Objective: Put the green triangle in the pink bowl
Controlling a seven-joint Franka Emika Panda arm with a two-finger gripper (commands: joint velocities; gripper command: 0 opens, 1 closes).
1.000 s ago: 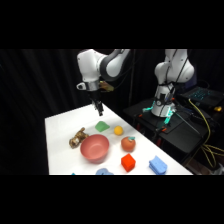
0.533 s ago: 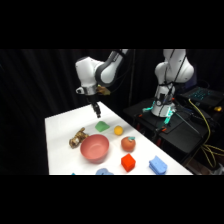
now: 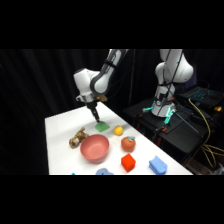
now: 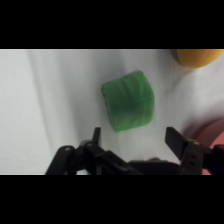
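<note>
The green triangle [image 3: 102,126] lies flat on the white table [image 3: 60,125], just behind the pink bowl [image 3: 95,148]. My gripper [image 3: 96,118] hangs right above the green block's back edge. In the wrist view the green triangle [image 4: 128,100] sits a little ahead of the gripper [image 4: 134,138], whose two fingers stand apart with nothing between them. A sliver of the pink bowl [image 4: 216,140] shows at the wrist view's right edge.
A small yellow ball [image 3: 118,130] sits right of the green block, seen too as a yellow ball [image 4: 200,56] in the wrist view. A red-orange fruit [image 3: 128,144], a red block [image 3: 128,162], a blue block [image 3: 158,165] and a brown toy [image 3: 78,138] surround the bowl.
The gripper has come down and toward the table's front, from well above the table to just over the green triangle.
</note>
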